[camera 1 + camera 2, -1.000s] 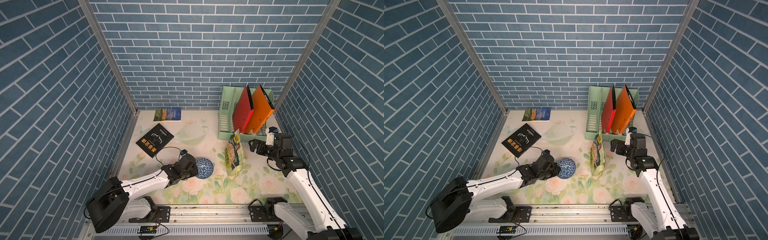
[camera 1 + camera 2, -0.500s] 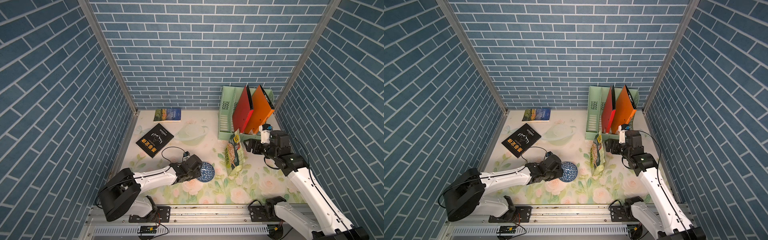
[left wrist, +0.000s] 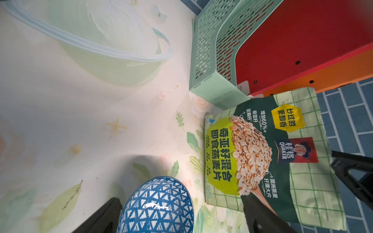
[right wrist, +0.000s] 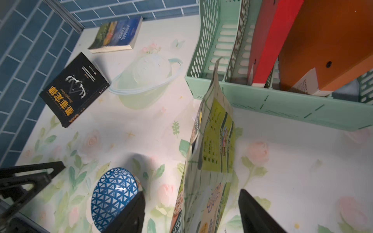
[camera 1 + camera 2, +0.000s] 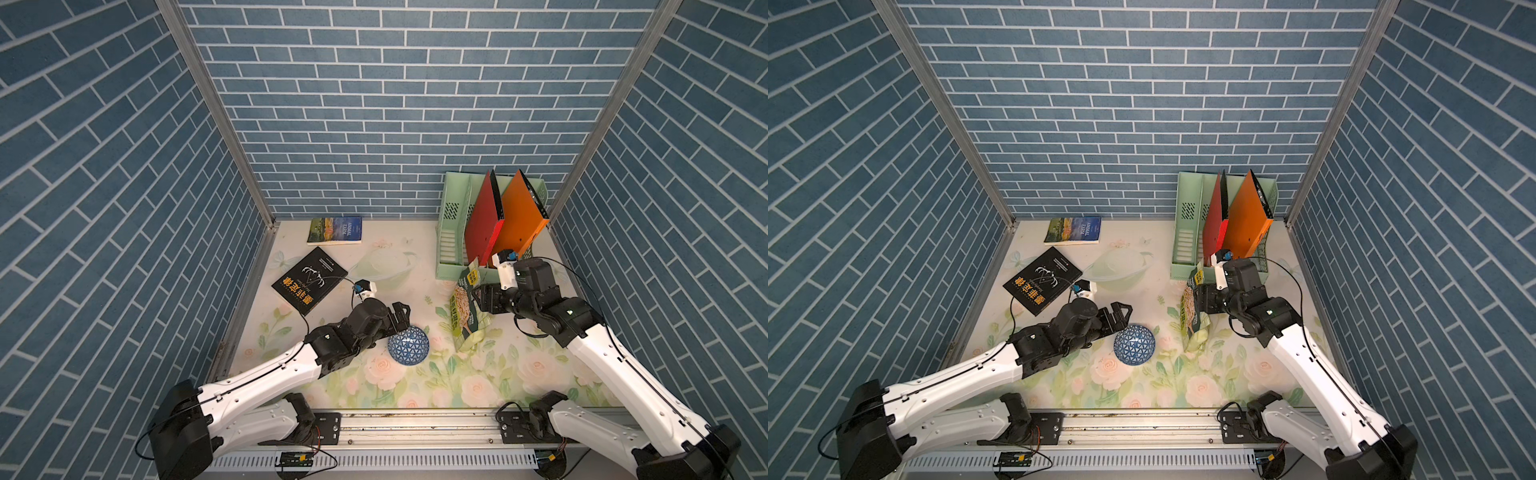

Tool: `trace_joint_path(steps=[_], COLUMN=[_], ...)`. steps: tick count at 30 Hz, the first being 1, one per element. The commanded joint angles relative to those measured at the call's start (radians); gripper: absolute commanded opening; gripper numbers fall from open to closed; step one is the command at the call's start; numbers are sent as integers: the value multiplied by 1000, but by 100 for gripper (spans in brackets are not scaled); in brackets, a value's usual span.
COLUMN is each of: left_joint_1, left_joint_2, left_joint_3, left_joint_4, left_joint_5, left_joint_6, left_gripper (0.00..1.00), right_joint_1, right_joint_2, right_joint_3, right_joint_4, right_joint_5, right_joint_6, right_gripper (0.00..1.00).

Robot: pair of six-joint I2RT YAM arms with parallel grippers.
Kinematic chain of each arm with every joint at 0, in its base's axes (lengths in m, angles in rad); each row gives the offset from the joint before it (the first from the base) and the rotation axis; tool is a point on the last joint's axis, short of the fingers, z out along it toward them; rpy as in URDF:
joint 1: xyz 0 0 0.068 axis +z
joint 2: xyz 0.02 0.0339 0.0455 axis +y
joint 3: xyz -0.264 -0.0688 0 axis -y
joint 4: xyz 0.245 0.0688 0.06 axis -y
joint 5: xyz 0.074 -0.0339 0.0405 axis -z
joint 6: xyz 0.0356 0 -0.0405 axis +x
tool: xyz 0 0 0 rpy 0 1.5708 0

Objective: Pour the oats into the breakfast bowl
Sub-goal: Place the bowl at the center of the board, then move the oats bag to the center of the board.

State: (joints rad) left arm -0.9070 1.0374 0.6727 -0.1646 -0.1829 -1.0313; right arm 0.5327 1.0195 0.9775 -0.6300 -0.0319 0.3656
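Resting on the floral mat [image 5: 374, 395]: bowl [image 5: 408, 345], blue-and-white, with the left gripper [image 5: 400, 318] just beside it, jaws spread wide to either side of its edge and gripping nothing. Oats bag [image 5: 463, 307], upright, near the bowl on the side away from that gripper; the right gripper [image 5: 481, 298] straddles the bag, jaws apart, not visibly pressing it. Black book [image 5: 309, 280] and rack [image 5: 451, 232] lie well beyond the bowl.
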Motion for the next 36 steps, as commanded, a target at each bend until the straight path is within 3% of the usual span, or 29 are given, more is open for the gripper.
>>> trace_joint_path(steps=[1,5,9,12,24,27,32,36], left_joint_1=[4,3,3,3,3,3,3,1], left_joint_2=[-62,-121,-111,-69,139,196,265,309], left_joint_3=[-43,-73,-69,-46,64,103,167,209], left_joint_4=[52,134,178,201,359,390,430,468], left_joint_5=[-95,-117,-122,-103,-3,38,99,170], left_joint_6=[26,54,65,78,84,93,129,159], left_gripper=[100,100,100,100,98,96,91,85], right_joint_1=[62,129,177,191,200,199,198,164], right_joint_2=[45,90,109,99,23,-7,-92,-189], right_joint_3=[42,67,111,134,46,11,-14,-63], right_joint_4=[-92,-97,-87,-50,195,224,182,161], right_joint_5=[154,198,220,193,100,144,303,400], right_joint_6=[-10,0,18,35,210,221,214,218], right_gripper=[68,46,14,0,0,17,35,37])
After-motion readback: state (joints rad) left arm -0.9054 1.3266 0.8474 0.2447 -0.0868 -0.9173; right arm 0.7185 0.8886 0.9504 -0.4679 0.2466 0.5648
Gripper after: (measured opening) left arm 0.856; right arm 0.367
